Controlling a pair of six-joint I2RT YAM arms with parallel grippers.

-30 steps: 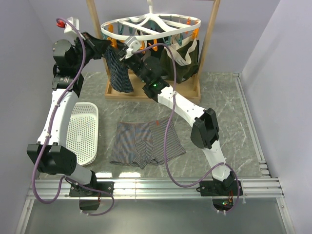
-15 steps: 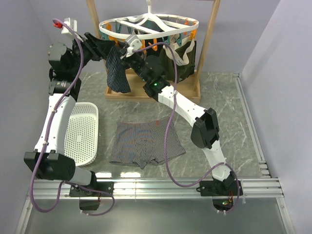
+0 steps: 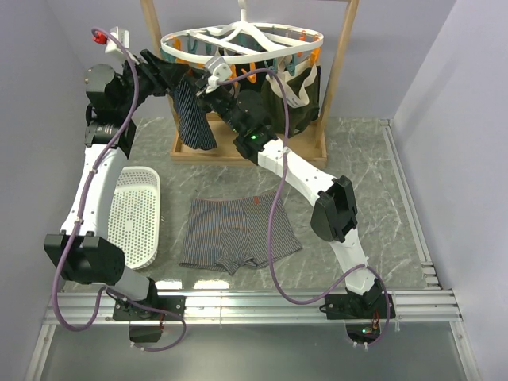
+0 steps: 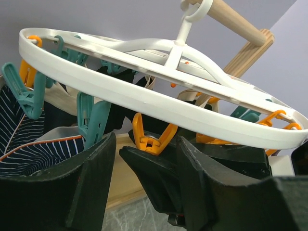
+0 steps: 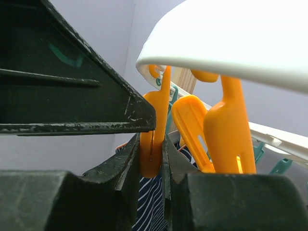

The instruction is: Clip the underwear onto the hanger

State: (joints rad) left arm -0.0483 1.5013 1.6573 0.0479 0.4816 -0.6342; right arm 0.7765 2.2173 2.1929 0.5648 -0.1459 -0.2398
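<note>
Orange clip (image 5: 153,139) clenched in right gripper (image 5: 151,161); left gripper (image 4: 147,147) released, apparently empty; underwear (image 3: 226,234) partly hidden

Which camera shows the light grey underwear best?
The top external view: the underwear lies spread flat on the table, nearly all visible. Both wrist views look at the hanger, showing none of it.

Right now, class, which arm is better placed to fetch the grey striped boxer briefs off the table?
Left, probably. The left gripper stands open and holds nothing beside the hanger, while the right gripper is shut on an orange clip. The boxer briefs lie flat midway between the arms.
</note>
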